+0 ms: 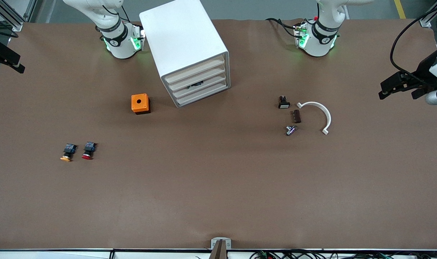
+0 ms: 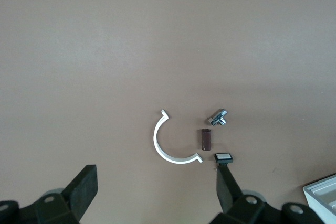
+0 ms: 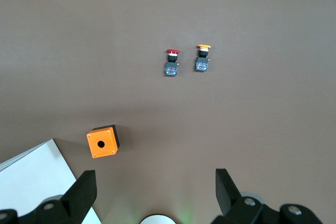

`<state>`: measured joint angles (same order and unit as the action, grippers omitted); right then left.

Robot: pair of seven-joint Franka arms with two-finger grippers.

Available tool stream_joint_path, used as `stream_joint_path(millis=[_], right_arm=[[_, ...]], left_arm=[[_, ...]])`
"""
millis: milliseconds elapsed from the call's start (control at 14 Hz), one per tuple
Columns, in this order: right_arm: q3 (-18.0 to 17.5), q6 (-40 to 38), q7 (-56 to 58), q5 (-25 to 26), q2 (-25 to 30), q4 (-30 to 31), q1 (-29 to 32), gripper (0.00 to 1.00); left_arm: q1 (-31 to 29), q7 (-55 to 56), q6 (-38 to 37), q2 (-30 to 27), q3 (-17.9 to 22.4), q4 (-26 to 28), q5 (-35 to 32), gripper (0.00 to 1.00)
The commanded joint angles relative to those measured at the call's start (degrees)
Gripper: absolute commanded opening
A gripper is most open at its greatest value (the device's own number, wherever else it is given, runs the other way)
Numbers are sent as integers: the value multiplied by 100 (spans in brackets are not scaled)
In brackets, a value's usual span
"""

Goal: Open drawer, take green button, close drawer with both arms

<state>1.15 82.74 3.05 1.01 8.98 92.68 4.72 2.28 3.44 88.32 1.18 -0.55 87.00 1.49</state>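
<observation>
Nearest the camera: orange-yellow-capped button [image 1: 66,153] and red-capped button [image 1: 88,150], side by side toward the right arm's end of the table, caps pointing at the camera. Neither one wanted. Farther from the camera than these, an orange box [image 1: 140,103] just beside the cabinet [image 1: 184,43].

No green button on show anywhere. All four drawer fronts [image 1: 197,84] flush and shut, so judged to lie inside; only a dark speck in the slit between the middle strips, too small to name.

Right gripper [image 1: 6,57] hanging over the table edge at its own end, fingers spread wide with nothing between them; looking down on the orange box and a corner of the cabinet. Left gripper [image 1: 398,88] likewise spread and empty, over its end of the table, above a white curved clip [image 1: 317,113], a brown block [image 1: 297,116], a metal fitting [image 1: 290,130] and a small white-capped switch [image 1: 284,103]. Both well apart from the cabinet, about equally so.

Hinge of the coming move: drawer fronts run long across the table, from one arm's end toward the other, and face the camera with a slight turn toward the left arm's end. Pull therefore judged to run toward the camera, an easier line for the left gripper coming in from that end. Opening not yet begun.
</observation>
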Motion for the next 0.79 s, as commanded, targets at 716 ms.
stream_joint_path(millis=[716], right_arm=[[-36, -39, 29, 66, 42, 4, 12, 100]], left_arm=[[-105, -1, -147, 49, 28, -87, -9, 100]])
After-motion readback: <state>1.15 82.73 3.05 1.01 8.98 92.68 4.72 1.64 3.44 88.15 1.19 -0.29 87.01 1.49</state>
